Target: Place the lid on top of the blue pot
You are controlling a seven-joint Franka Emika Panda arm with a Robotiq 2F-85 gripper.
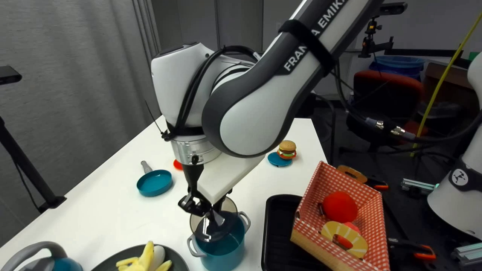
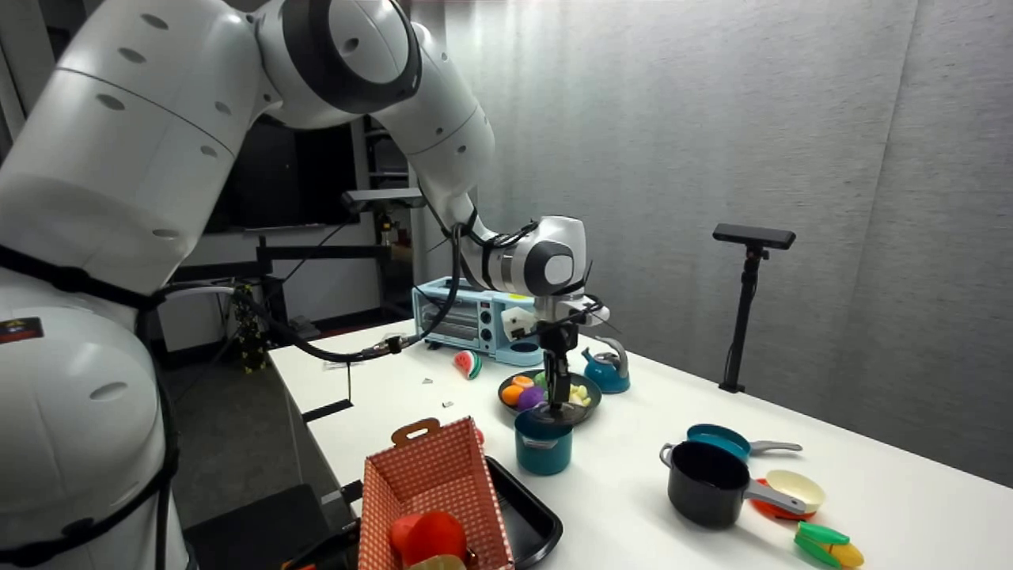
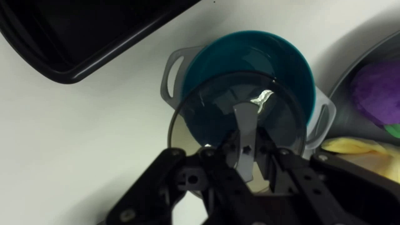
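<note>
The lid (image 3: 212, 109) is round see-through glass with a dark rim and a grey bar handle. My gripper (image 3: 247, 147) is shut on that handle, with one finger on each side. The blue pot (image 3: 250, 40) stands open under the lid, its grey side handles showing. In the wrist view the lid covers the lower part of the pot's opening and overhangs its lower-left rim. In both exterior views the lid (image 1: 222, 230) (image 2: 558, 415) hangs off-centre at the top of the pot (image 1: 222, 258) (image 2: 544, 453). Whether it touches the rim I cannot tell.
A black baking tray (image 1: 273, 233) and a red checked basket (image 1: 307, 194) stand beside the pot. A dark pan of toy food (image 2: 593, 404) is close on another side. A black pot (image 2: 708, 491), teal pan (image 1: 154, 183) and kettle (image 2: 608, 376) stand farther off.
</note>
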